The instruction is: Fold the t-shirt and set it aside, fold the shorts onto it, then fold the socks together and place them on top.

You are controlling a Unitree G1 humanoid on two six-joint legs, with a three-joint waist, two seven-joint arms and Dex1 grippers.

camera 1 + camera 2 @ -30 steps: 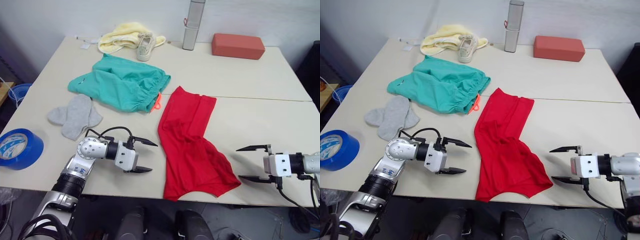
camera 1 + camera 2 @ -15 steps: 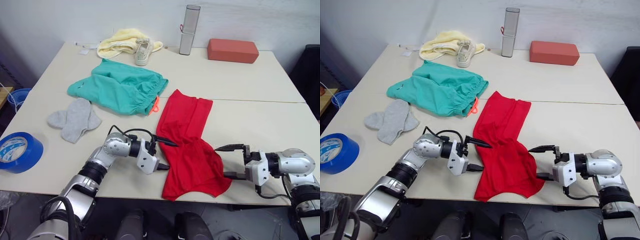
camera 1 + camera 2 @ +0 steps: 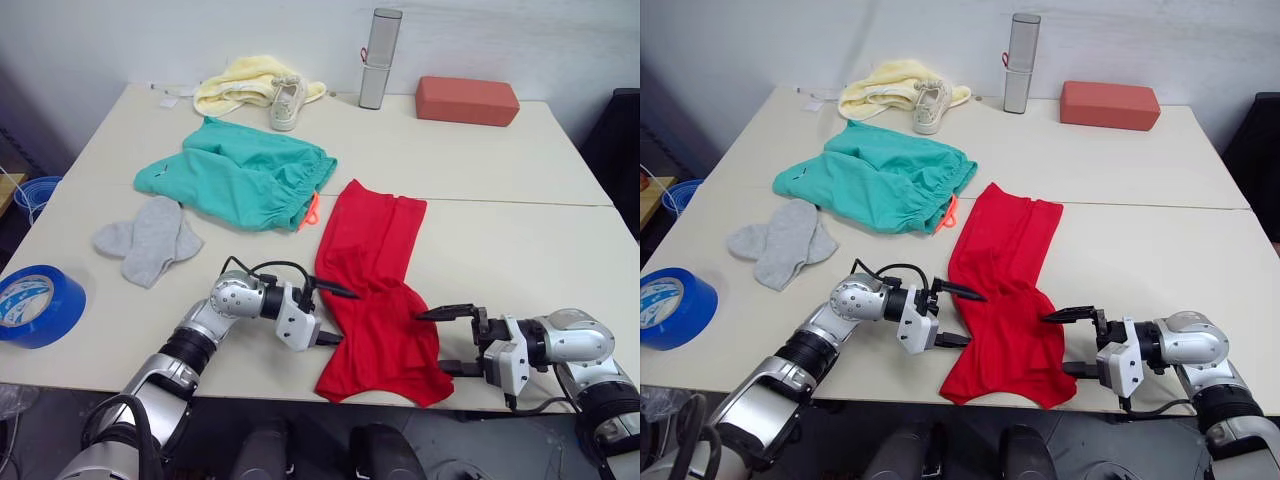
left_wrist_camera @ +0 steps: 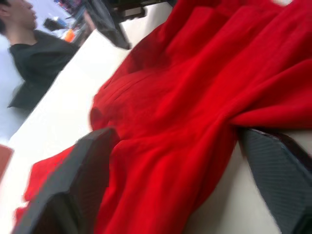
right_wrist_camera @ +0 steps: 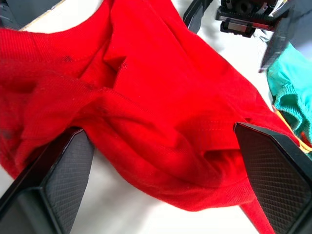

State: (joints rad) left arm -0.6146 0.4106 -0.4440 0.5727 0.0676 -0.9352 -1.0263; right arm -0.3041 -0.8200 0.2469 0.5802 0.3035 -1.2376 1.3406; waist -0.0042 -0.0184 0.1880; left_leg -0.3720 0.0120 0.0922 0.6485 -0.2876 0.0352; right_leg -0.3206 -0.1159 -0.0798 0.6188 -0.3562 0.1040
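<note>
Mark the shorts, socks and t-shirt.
shorts (image 3: 240, 175), left eye view, mid fabric.
socks (image 3: 150, 238), left eye view, middle of the pair.
t-shirt (image 3: 375, 255), left eye view, upper body panel.

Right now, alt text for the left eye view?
Two open pincers flank a rumpled red t-shirt at the table's near edge, left pincer at one side, right pincer at the other. Behind lie teal shorts and grey socks; blue tape roll far left.

- Head stereo pair: looks forward and down over the whole table (image 3: 520, 230); near-identical framing, slight sideways offset.
- Left wrist camera: very close, faces the t-shirt (image 4: 195, 107) from one side.
- Right wrist camera: close, faces it from the opposite side.
- All views share the t-shirt.
</note>
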